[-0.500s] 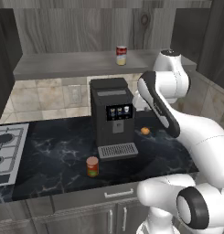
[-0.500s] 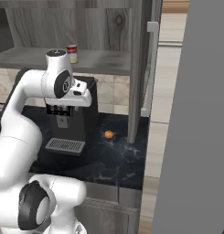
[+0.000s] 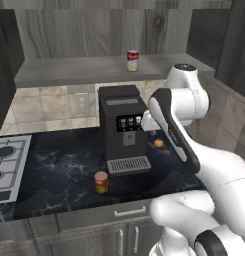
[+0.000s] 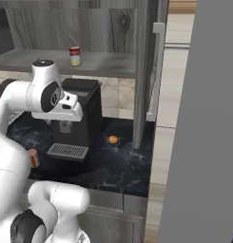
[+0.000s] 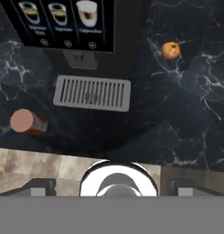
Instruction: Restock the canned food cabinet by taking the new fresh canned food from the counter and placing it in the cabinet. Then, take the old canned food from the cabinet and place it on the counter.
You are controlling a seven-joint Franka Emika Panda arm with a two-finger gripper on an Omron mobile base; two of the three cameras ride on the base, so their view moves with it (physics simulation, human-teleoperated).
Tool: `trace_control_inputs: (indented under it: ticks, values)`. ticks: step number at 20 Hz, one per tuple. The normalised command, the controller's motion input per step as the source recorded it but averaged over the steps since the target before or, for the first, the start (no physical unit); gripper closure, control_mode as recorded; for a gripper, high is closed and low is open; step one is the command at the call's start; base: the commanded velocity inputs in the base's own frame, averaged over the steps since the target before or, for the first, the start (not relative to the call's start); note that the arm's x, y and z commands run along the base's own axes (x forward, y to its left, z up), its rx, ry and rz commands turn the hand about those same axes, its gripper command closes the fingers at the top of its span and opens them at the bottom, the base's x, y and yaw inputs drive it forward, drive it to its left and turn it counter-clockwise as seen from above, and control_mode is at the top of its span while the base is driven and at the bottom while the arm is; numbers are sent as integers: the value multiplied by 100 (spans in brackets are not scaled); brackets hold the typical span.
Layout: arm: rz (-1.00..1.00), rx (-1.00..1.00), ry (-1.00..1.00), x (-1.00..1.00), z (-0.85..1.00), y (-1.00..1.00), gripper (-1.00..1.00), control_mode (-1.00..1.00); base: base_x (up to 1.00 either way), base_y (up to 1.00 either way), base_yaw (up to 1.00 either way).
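Near the tabletop's (image 3: 69,165) front edge, the fresh can (image 3: 101,182) is standing: rigid, light, slick-sided, best gripped across its middle; the end effector is gaping wide, holding nothing.

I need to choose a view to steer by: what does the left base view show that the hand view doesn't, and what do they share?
Left base view alone: the open grey wood-grain cabinet holding the red-over-cream old can, plus the gas hob at the counter's left end.

Hand view alone: the gripper's own open fingers, and the floor in front of the counter.

Both: the black veined marble counter, black coffee machine with its grey drip grille, the new can, and the small orange round object.
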Motion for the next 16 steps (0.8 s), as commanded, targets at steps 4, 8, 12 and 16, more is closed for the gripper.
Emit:
trace_control_inputs:
  ticks: [4,8,12,16]
  values:
    - [0,0,0,-94,-79,73,-100,-100,0,0,0]
    - [0,0,0,-59,-94,95,-100,-100,0,0,0]
    - [0,0,1,-19,-73,85,-100,-100,0,0,0]
    - [-3,0,0,9,-49,59,-100,-100,0,0,0]
